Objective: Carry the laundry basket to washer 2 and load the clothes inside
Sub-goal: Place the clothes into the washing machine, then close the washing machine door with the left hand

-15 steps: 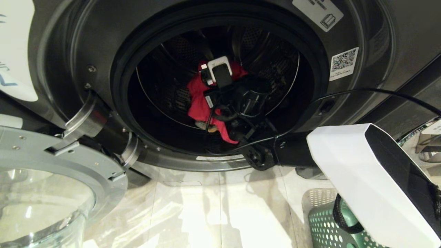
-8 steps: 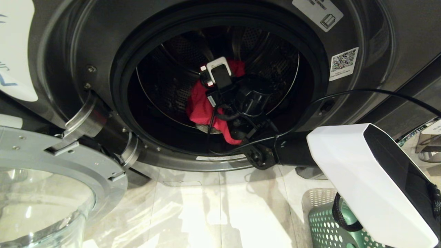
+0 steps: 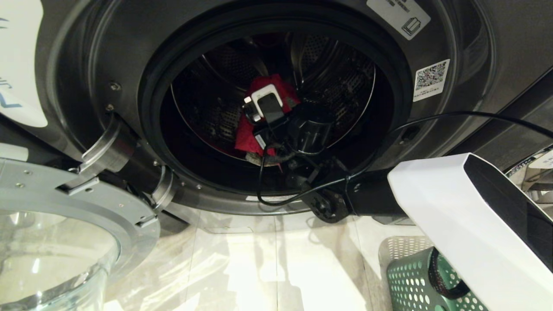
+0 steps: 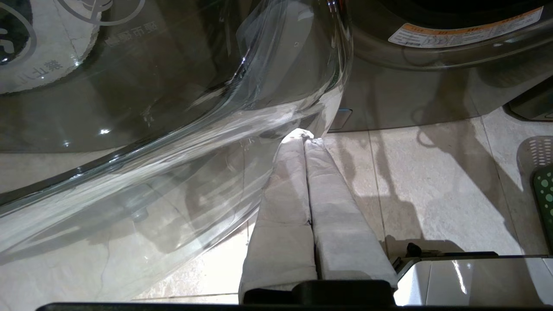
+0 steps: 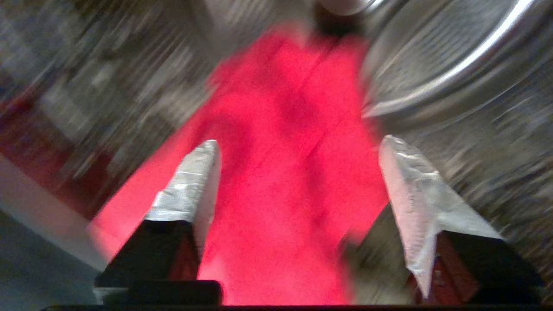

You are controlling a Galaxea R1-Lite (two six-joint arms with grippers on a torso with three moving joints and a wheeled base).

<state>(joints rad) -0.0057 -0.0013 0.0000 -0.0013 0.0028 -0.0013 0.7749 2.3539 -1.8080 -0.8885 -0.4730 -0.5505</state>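
In the centre of the head view, deep inside the drum of the washer (image 3: 276,108), the right gripper (image 3: 259,101) reaches through the round opening so that the clothing lands well past the rubber seal and not on the lip. Its fingers (image 5: 190,190) stand wide apart in the right wrist view, with the red garment (image 5: 285,172) lying loose between and beyond them, not pinched; I judge this to be the release of that piece into the drum. The garment shows in the head view as a red heap just behind the wrist, against the perforated steel wall. At the lower left of the head view the glass door (image 3: 56,242) hangs swung fully open, which keeps the mouth free for the arm. At the lower right, partly hidden by the arm's white forearm cover, the laundry basket (image 3: 410,280) sits on the floor (image 3: 276,259) just beside the washer, within reach for the next pick. The left gripper (image 4: 307,134) hangs near the door glass above the tiles, its fingers pressed together and holding nothing.
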